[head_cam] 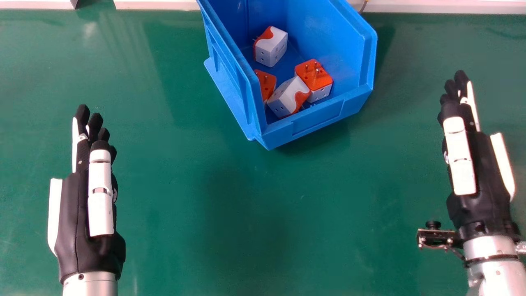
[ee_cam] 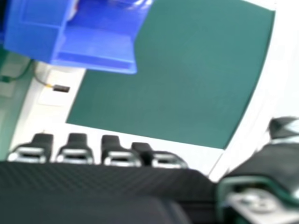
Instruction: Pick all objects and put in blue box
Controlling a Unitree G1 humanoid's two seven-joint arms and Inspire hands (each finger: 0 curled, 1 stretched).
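My left hand (head_cam: 84, 189) is at the left over the green table, fingers straight, holding nothing. My right hand (head_cam: 472, 156) is at the right, also with straight fingers and nothing held; in the right hand view the same right hand (ee_cam: 112, 182) lies along the bottom edge. Between and beyond both hands stands the blue box (head_cam: 320, 119), angled on the table, and the blue box (ee_cam: 98, 46) shows in the right hand view too. Inside it lie several white and orange cube adapters, among them one farther back (head_cam: 271, 47) and one with its pins up (head_cam: 314, 76).
The green table (head_cam: 254, 213) stretches between the arms. A white edge (head_cam: 156, 4) runs along its far side. A small bracket (head_cam: 437, 238) sticks out from the right wrist. In the right hand view, a short cable (ee_cam: 46, 85) lies on the white border by the box.
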